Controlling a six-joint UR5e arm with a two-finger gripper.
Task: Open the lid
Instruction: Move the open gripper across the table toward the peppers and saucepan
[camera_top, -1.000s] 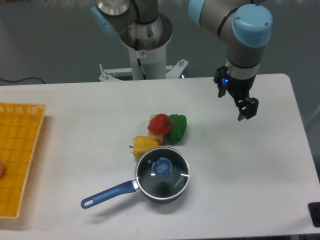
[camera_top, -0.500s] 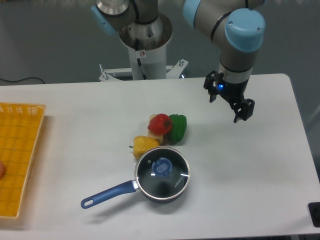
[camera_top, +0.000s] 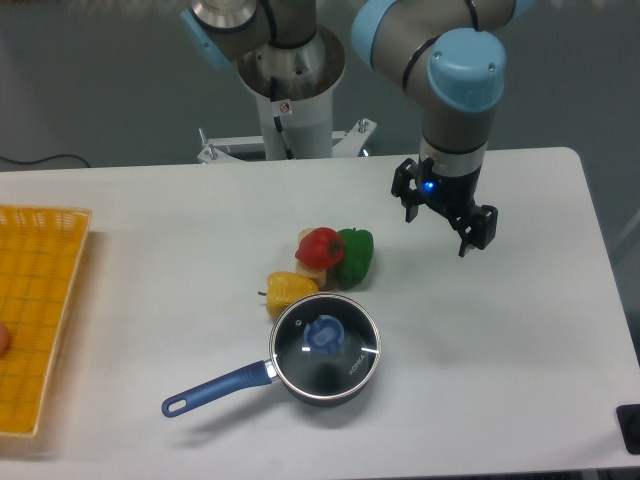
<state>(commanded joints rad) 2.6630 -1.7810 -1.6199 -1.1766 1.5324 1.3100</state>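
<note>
Where the table (camera_top: 520, 400) came nearest the camera, a small dark pan (camera_top: 327, 385) sat a little left of centre, its long blue handle (camera_top: 215, 388) reaching out toward the front left. The lid (camera_top: 326, 348) lay flat on the pan, closed, a clear glass disc in a metal rim with a blue knob (camera_top: 324, 335) at its middle. Just behind the pan, touching or nearly touching its rim, lay a yellow pepper (camera_top: 290, 290). Behind that a red pepper (camera_top: 321, 246) and a green pepper (camera_top: 354, 253) pressed together, the green on the right. At the far left edge a yellow basket (camera_top: 40, 320) rested on the table, cut off by the frame. Farther back and to the right, well apart from the pan, the gripper (camera_top: 442, 212) hung above the table surface with its two fingers spread wide and nothing between them; a blue light glowed on its body. The arm (camera_top: 455, 95) rose from it to a blue-capped joint, and the robot's base (camera_top: 293, 85) stood behind the table's far edge.
</note>
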